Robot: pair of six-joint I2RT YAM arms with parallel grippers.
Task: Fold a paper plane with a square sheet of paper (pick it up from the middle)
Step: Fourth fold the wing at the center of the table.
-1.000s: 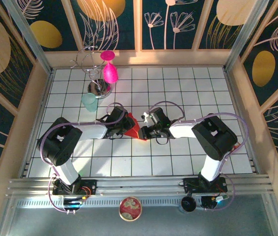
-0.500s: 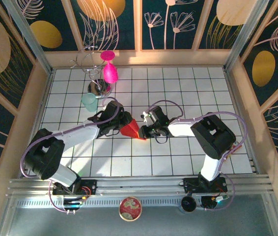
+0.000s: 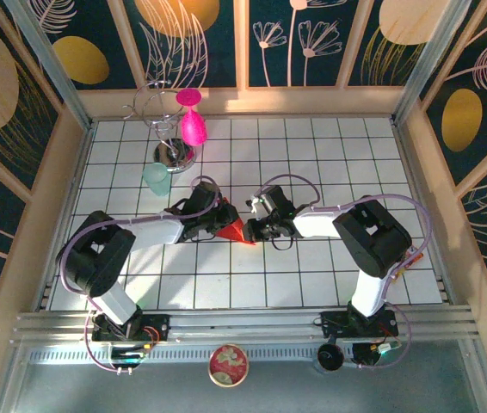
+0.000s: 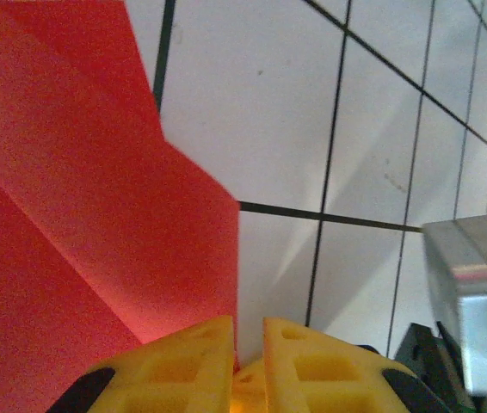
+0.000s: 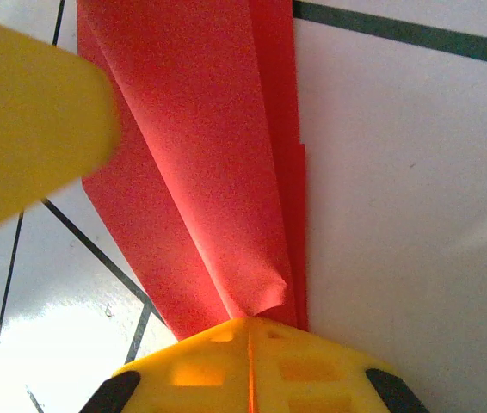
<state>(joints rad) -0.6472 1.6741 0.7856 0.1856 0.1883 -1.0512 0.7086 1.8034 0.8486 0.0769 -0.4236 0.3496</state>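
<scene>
Bright red creased paper sheet [image 3: 233, 228], part-folded into pointed wedge, sits between both sets of fingers.

Right fingers [image 5: 312, 370]: fully closed, narrow folded end of sheet [image 5: 200, 155] pinched in seam.

Left fingers [image 4: 192, 361]: closed to thin slit, sheet edge [image 4: 97, 215] beneath it; not pinched.

Step, by judgement: setting next fold. Hold right pinch firm, move empty left fingers over sheet, lay crease flat on white gridded tabletop [image 3: 312, 155], avoid pulling apart and tearing.

Room: open tiles beyond and nearward of right fingers. Pale teal cup [image 3: 157, 179] near left fingers; magenta plastic goblet [image 3: 193, 125] further beyond.
</scene>
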